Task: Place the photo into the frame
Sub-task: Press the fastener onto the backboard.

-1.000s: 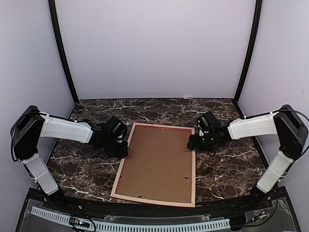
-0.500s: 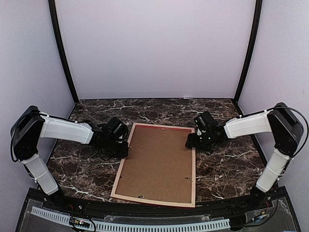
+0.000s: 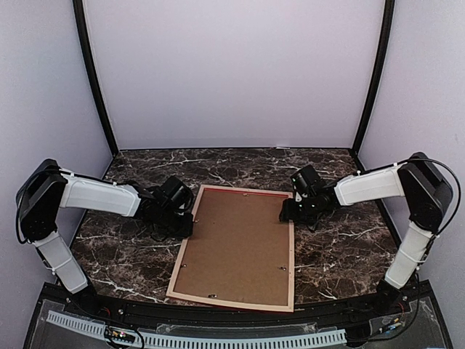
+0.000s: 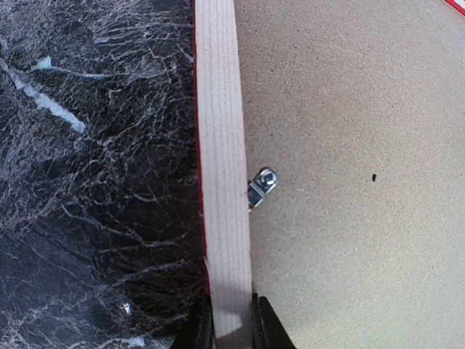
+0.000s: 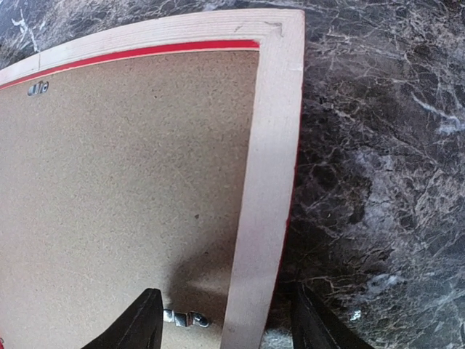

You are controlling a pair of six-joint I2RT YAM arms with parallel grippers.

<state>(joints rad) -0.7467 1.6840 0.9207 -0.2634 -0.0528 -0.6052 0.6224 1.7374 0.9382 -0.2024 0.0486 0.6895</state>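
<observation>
Face-down red-edged pale-wood rectangular frame [image 4: 221, 145]: left gripper [image 4: 232, 329] clamps its side rail; right gripper [image 5: 229, 320] straddles the opposite rail, jaws apart, gripping nothing.

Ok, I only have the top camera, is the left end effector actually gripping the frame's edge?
Observer: Yes, the left wrist view shows the left end effector closed across the pale wood rail of the frame.
Operator: And the right one?
Observer: The right end effector straddles its rail, jaws apart, not pinching yet.
Operator: Any clips near it?
Observer: A metal clip sits on the backing board just inside that rail.
</observation>
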